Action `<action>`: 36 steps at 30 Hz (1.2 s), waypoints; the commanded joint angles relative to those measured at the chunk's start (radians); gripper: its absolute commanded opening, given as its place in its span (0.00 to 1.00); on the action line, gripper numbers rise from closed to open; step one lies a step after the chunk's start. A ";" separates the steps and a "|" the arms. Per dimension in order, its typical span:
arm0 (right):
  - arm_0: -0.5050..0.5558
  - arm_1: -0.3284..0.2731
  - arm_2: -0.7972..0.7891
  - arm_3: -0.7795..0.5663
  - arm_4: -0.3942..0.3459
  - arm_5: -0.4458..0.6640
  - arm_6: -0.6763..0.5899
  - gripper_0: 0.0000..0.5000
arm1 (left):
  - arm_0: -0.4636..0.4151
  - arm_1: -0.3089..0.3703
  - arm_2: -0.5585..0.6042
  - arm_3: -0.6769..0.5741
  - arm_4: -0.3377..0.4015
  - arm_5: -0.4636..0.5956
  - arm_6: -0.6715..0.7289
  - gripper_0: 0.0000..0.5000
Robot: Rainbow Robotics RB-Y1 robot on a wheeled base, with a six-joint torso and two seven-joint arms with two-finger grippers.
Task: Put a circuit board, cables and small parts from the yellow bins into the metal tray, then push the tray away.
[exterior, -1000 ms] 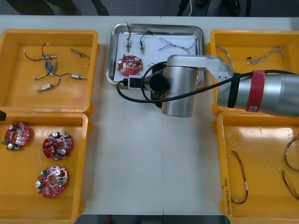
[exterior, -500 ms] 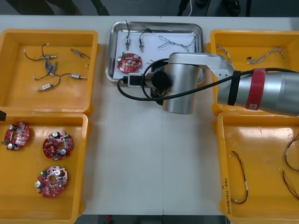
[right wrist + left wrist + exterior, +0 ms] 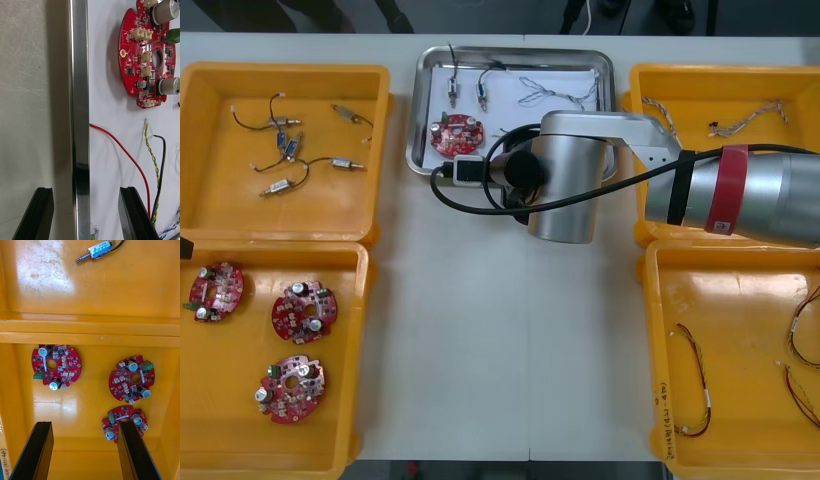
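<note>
The metal tray point(image 3: 515, 53), white inside, stands at the table's far middle. In it lie a round red circuit board point(image 3: 457, 136), small metal parts point(image 3: 453, 92) on black leads and a twisted blue and white cable point(image 3: 555, 95). My right arm point(image 3: 565, 190) reaches over the tray's near edge. In the right wrist view my right gripper point(image 3: 86, 189) is open, its fingers standing either side of the tray's rim point(image 3: 80, 93). Inside lie the board point(image 3: 148, 56), a red cable point(image 3: 123, 150) and a black cable point(image 3: 162, 168). My left gripper point(image 3: 84, 423) hangs open over circuit boards point(image 3: 56, 365) in a yellow bin.
A far-left yellow bin point(image 3: 285, 70) holds several small metal parts. The near-left bin point(image 3: 240, 400) holds three circuit boards. Cables lie in the far-right bin point(image 3: 720, 72) and the near-right bin point(image 3: 740, 330). Bare table runs between the bins in front of the tray.
The tray has slid a little toward the table's far edge, and my right arm has moved that way with it. Over the last half second nothing visibly shifts.
</note>
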 commanded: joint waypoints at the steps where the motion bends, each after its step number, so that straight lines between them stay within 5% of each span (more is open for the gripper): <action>1: -0.056 0.007 -0.009 -0.020 -0.027 0.030 0.032 1.00 | 0.022 -0.009 0.031 -0.028 -0.010 0.007 -0.074 1.00; 17: -0.039 0.022 -0.187 -0.238 -0.177 0.371 -0.001 1.00 | 0.022 -0.009 0.031 -0.028 -0.010 0.007 -0.074 1.00; 24: 0.056 0.070 -0.426 -0.359 -0.253 0.642 -0.027 1.00 | 0.022 -0.009 0.031 -0.028 -0.010 0.007 -0.074 1.00; 36: 0.242 0.068 -0.662 -0.635 -0.268 0.965 -0.280 1.00 | 0.022 -0.009 0.031 -0.028 -0.010 0.007 -0.074 1.00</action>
